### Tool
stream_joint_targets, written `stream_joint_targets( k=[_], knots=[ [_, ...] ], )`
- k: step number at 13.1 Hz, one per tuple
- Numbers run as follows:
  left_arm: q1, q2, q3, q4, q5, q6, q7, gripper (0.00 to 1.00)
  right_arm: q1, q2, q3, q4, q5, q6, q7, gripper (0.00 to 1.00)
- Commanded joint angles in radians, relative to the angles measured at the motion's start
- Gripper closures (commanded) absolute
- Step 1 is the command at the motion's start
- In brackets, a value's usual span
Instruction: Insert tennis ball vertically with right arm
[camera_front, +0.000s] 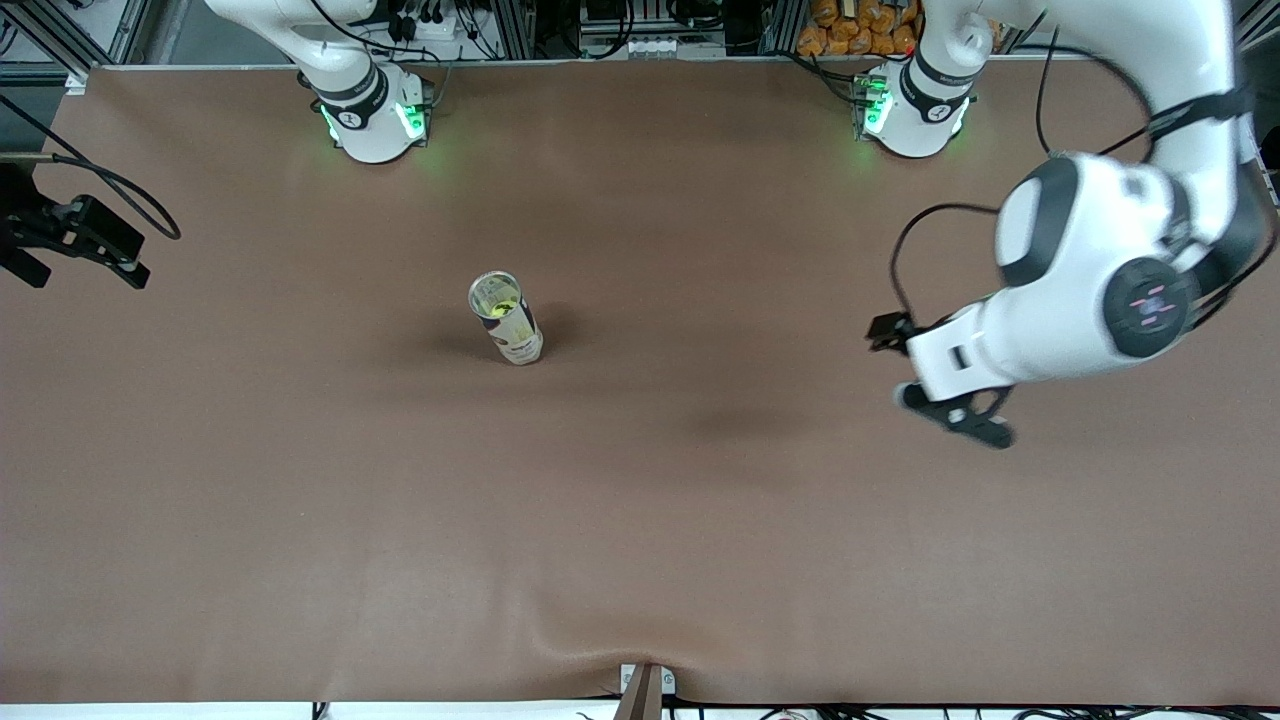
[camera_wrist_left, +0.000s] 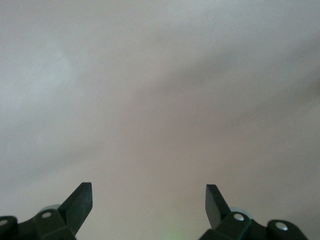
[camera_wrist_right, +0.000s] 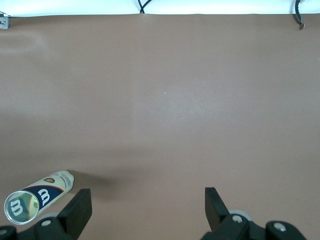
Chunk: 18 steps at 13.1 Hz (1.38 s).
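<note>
You see 1 tennis ball can (camera_front: 506, 318) standing upright on the brown tabletop (camera_front: 640, 520), roughly midway between the arms' bases and the front camera and somewhat toward the right arm's end. Its mouth is open, and something yellow-green shows inside it; you cannot tell from these views whether that is a ball. The right gripper (camera_wrist_right: 145, 207) hangs high above the tabletop, its jaws spread wide and holding nothing; in the right wrist view the can (camera_wrist_right: 37, 196) shows below and off to one side of the fingers (camera_wrist_right: 79, 206). The left gripper (camera_front: 950, 410) hovers over bare tabletop near the left arm's end, well apart from the can. Its jaws are also wide and empty, with only tabletop between them.
</note>
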Motion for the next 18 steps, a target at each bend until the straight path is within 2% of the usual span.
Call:
stream_joint_targets(
  k=[1,2,3,6,10,13,18],
  knots=[
    [0.048,-0.079,-0.018,-0.005,0.054,-0.074,-0.064,0.00,-0.009,0.012,0.015,0.021,-0.019,-0.012,-0.002,0.00],
    [0.065,-0.105,-0.020,-0.002,0.067,-0.102,-0.088,0.00,-0.018,0.018,0.015,0.027,-0.021,-0.006,-0.006,0.00],
    [0.102,-0.129,-0.052,-0.002,0.082,-0.128,-0.113,0.00,-0.024,0.018,0.012,0.025,-0.022,-0.006,-0.009,0.00],
    [0.224,-0.208,-0.219,-0.001,0.180,-0.191,-0.199,0.00,-0.045,0.019,0.018,0.027,-0.018,-0.004,-0.011,0.00],
    [0.303,-0.263,-0.270,0.002,0.202,-0.218,-0.193,0.00,-0.032,0.019,0.017,0.025,-0.030,-0.004,-0.008,0.00],
    [0.358,-0.301,-0.277,0.008,0.206,-0.220,-0.204,0.00,-0.030,0.019,0.017,0.025,-0.032,-0.004,-0.009,0.00],
    [0.361,-0.372,-0.311,0.001,0.272,-0.266,-0.265,0.00,-0.032,0.019,0.017,0.024,-0.032,-0.004,-0.008,0.00]
  ],
)
